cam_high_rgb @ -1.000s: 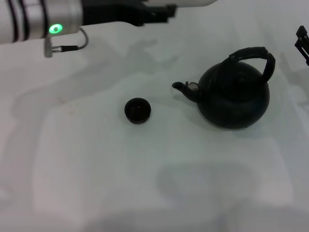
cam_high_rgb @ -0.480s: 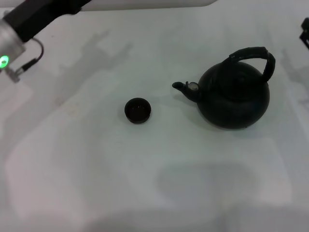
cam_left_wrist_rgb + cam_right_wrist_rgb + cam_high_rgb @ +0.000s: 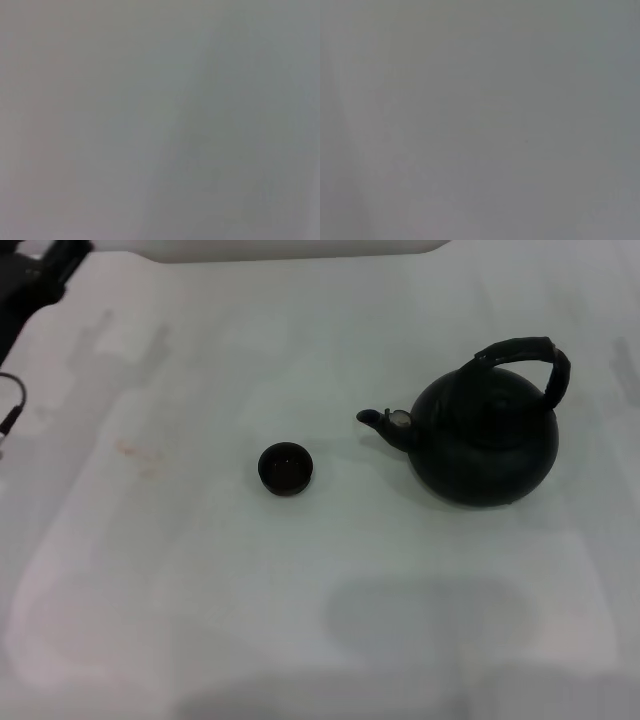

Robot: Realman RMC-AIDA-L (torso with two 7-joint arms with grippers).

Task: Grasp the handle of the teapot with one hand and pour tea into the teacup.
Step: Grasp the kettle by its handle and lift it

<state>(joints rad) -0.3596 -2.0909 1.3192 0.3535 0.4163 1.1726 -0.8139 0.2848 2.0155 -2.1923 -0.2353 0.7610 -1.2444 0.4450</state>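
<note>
The teapot [image 3: 487, 436] stands upright on the white table [image 3: 330, 580] at the right, its spout [image 3: 384, 421] pointing left at the teacup. Its ribbed black handle [image 3: 525, 352] arches over the top, and nothing touches it. The teacup [image 3: 285, 468], small and black, sits left of the spout, a short gap away. A black part of my left arm [image 3: 35, 280] shows at the far top-left corner, well away from both. My right gripper is out of the head view. Both wrist views show only a blank grey surface.
A white bar [image 3: 290, 248] runs along the top edge of the head view. A thin black cable [image 3: 10, 410] hangs at the left edge. Faint reddish marks [image 3: 135, 452] lie on the table left of the cup.
My left arm has swung away to the left, its silver wrist and green light leaving the view. The right gripper's black tip at the right edge has also gone. Teapot and teacup have not moved.
</note>
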